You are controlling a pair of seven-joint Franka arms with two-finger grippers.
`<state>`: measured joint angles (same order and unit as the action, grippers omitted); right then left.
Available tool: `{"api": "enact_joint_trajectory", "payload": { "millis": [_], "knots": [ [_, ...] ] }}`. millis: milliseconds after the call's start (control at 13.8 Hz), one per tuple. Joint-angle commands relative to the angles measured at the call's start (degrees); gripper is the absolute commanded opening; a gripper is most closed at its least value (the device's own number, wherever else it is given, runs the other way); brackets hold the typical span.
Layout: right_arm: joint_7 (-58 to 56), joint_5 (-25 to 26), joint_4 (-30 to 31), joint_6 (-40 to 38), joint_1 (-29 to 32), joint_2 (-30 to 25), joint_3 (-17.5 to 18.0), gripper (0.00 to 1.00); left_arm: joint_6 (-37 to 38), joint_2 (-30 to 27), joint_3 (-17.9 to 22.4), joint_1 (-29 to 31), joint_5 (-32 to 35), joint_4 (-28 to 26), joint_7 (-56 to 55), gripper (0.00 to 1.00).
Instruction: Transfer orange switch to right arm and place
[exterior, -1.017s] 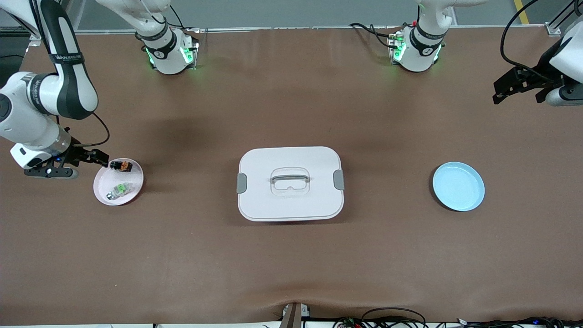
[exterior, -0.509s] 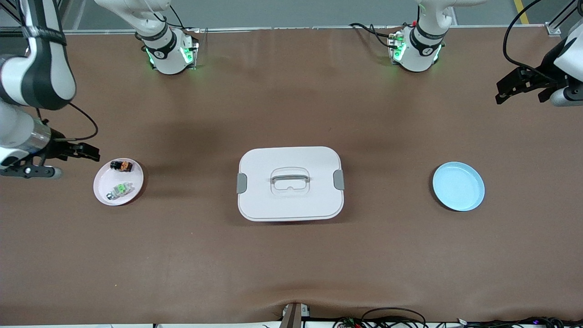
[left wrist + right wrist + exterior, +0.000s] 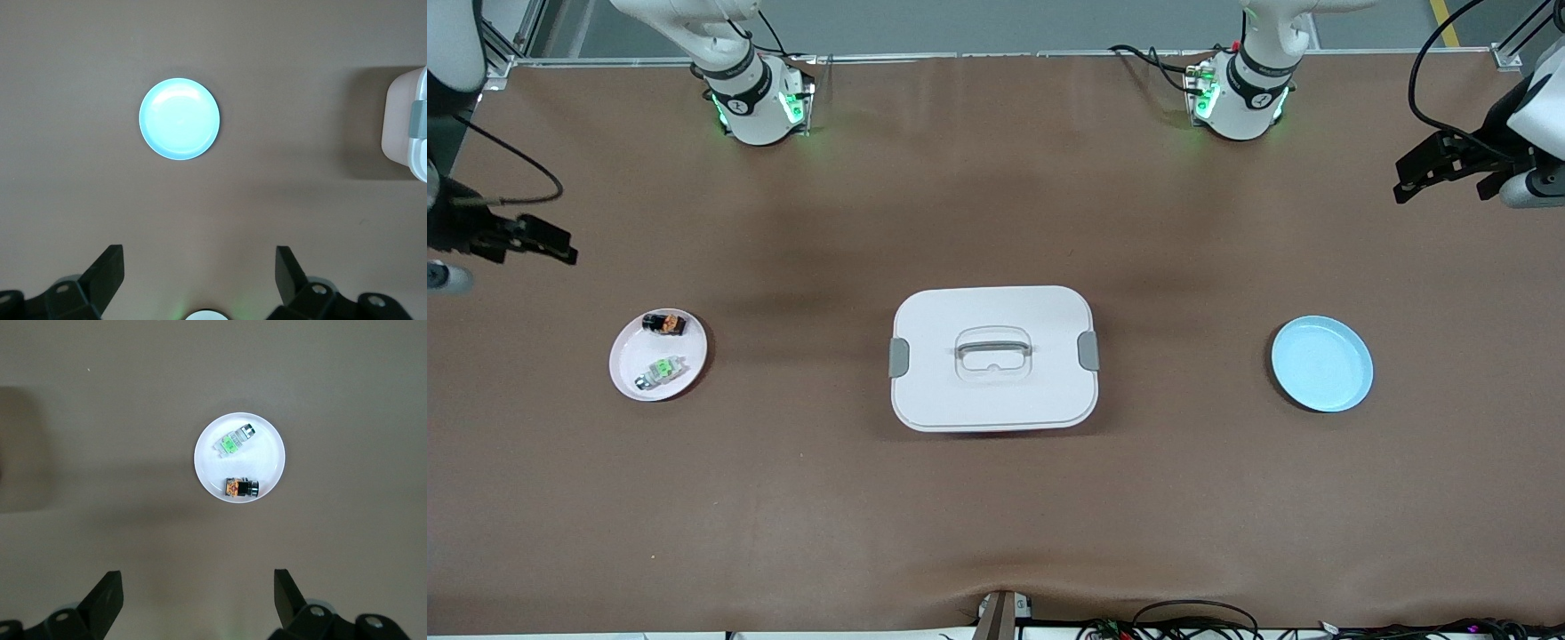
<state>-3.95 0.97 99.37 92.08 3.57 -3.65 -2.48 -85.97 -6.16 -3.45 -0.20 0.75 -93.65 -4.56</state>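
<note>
Waiting in a white dish (image 3: pixel 627 373) at the right arm's end of the counter (image 3: pixel 996 498), the orange switch (image 3: pixel 664 324) lies untouched.

Both claws hang released and empty: the right claw (image 3: pixel 547 242) above the counter near the dish, the left claw (image 3: pixel 1423 169) over its own end near the blue plate (image 3: pixel 1321 364). The green part (image 3: pixel 662 369) lies close by; a loose aim could grab it, or tip the dish.
</note>
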Motion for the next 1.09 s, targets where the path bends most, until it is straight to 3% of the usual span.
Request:
{"api": "enact_joint_trajectory", "payload": {
  "millis": [0, 509, 1017],
  "knots": [
    [0.7, -0.6, 0.7, -1.5, 0.1, -4.1, -0.3, 1.0, 0.3, -0.3, 0.0, -0.1, 0.0, 0.0, 0.2, 1.0],
    [1.7, -0.6, -7.4, -3.7, 0.0, -2.6, -0.4, 1.0, 0.3, -0.3, 0.0, -0.1, -0.1, 0.0, 0.2, 1.0],
    [1.7, -0.9, -7.6, -3.8, 0.0, -2.1, -0.3, 1.0, 0.3, -0.3, 0.0, 0.0, 0.0, 0.0, 0.2, 1.0]
  ]
}}
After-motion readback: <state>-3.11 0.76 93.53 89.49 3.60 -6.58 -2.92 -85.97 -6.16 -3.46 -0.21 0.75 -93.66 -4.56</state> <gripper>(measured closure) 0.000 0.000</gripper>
